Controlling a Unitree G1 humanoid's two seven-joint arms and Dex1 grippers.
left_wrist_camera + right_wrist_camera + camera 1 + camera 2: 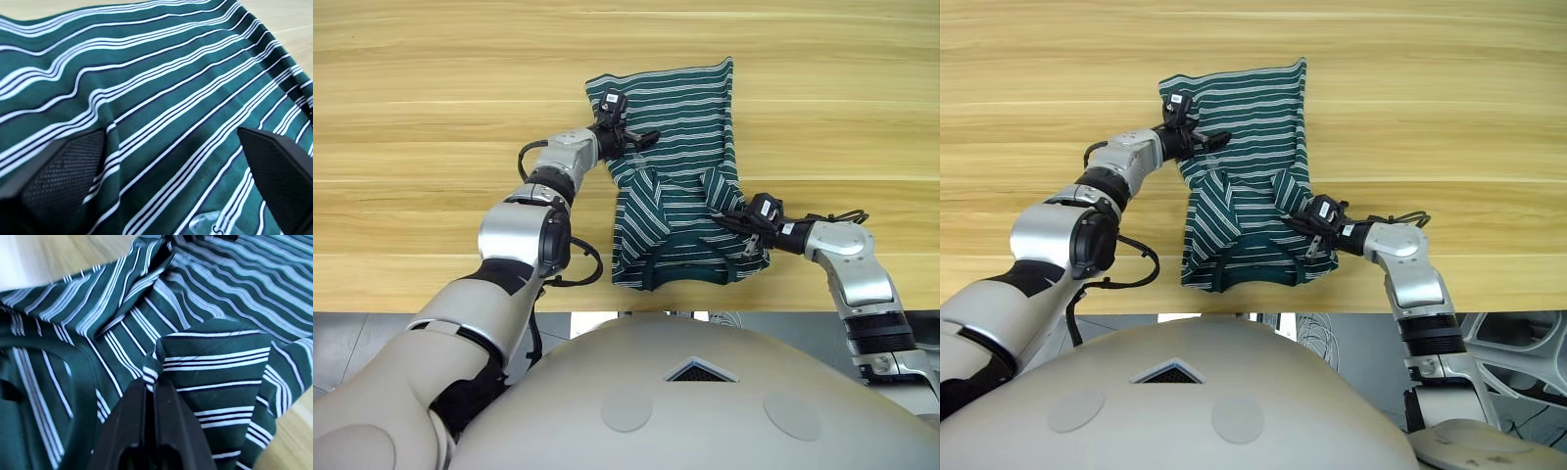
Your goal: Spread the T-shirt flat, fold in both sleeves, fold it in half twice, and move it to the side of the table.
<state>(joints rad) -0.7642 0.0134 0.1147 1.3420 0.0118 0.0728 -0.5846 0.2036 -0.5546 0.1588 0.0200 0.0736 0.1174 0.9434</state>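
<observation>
- The pale wooden table (431,78) carries the T-shirt (680,117), which lies against the near edge, about midway along it.
- Grey floor (372,333) shows below that edge.
- The T-shirt is dark green with white stripes, rumpled, its collar at the near edge, both sleeves turned in.
- The left gripper (646,140) sits over its left side, fingers (63,171) apart.
- The right gripper (724,217) is by the right sleeve, fingers (139,421) together, clamped on a fold of cloth.
</observation>
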